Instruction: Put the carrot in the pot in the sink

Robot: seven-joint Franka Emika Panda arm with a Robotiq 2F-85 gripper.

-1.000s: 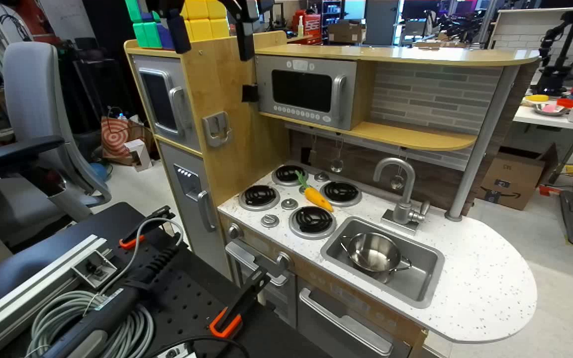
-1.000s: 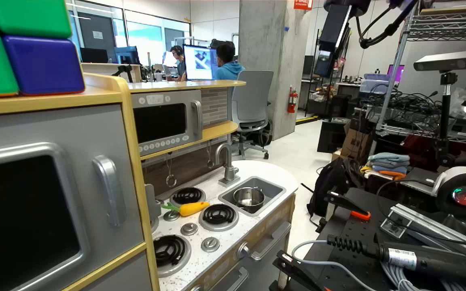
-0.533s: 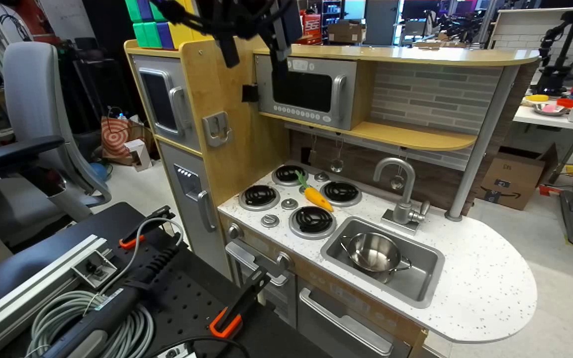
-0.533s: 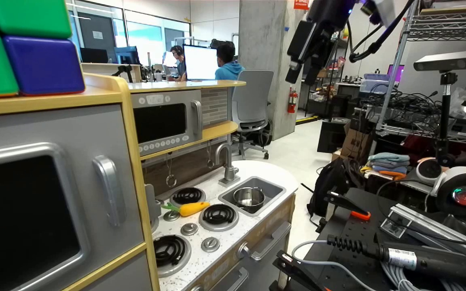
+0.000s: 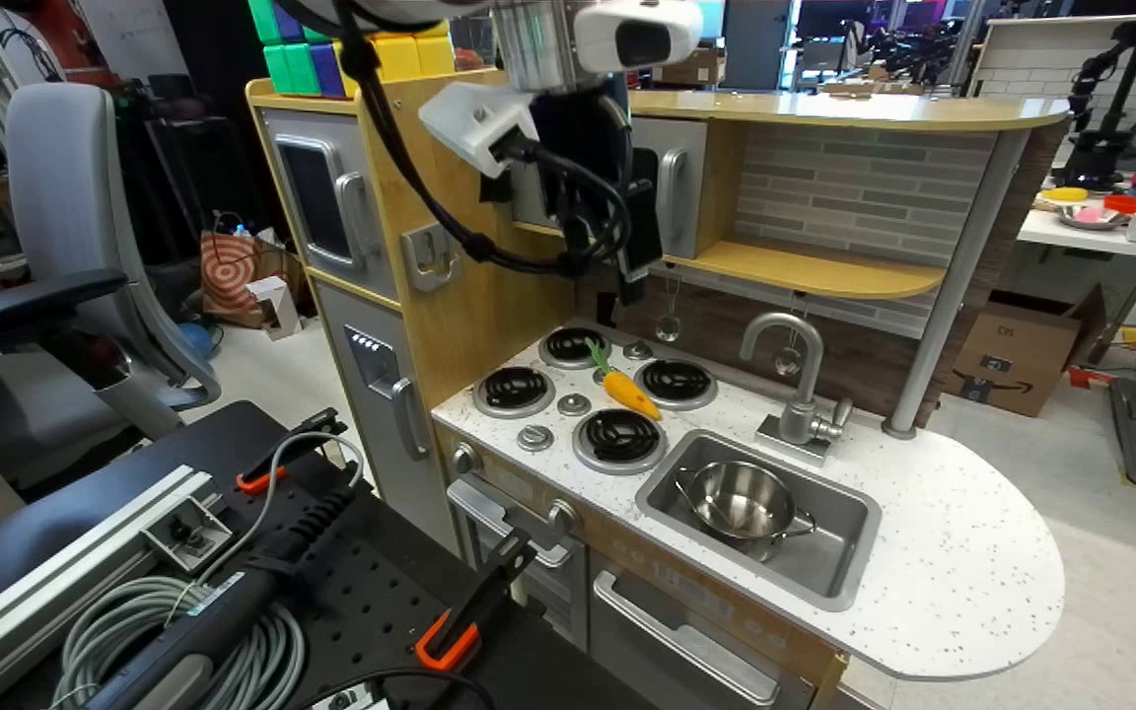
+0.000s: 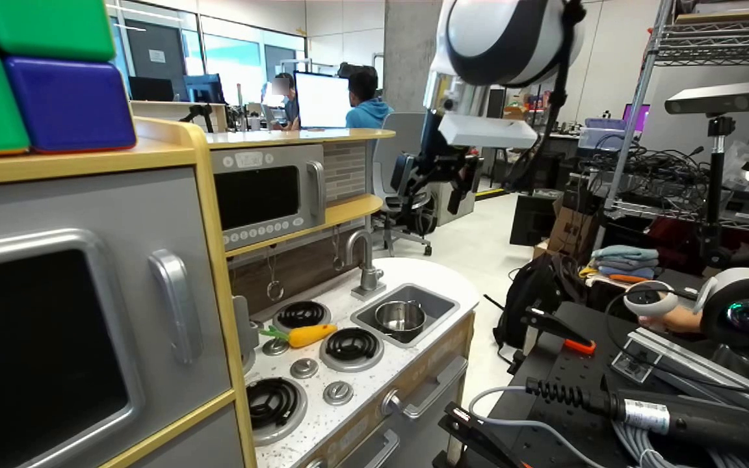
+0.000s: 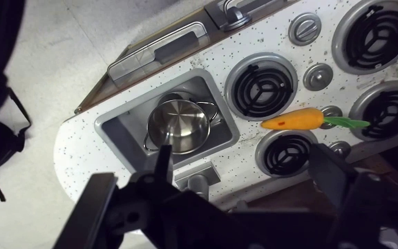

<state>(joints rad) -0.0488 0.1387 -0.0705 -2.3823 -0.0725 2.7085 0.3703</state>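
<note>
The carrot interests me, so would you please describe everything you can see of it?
The carrot has a smooth, plump, toy-like orange body, a small reddish mark near its tapered tip, and a green leafy top. It lies on its side on the white speckled counter, tip between two burners and pointing toward the sink. Its green end overlaps a knob in the wrist view; whether the carrot touches the knob or the burner rims cannot be told. The open end effector is not touching it.

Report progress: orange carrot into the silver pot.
Done: the round silver metal pot sits in the grey rectangular sink. In hand: nothing; the black fingers are spread, empty. Left: grasping the orange carrot lying among the black coil burners and lowering it in.
</note>
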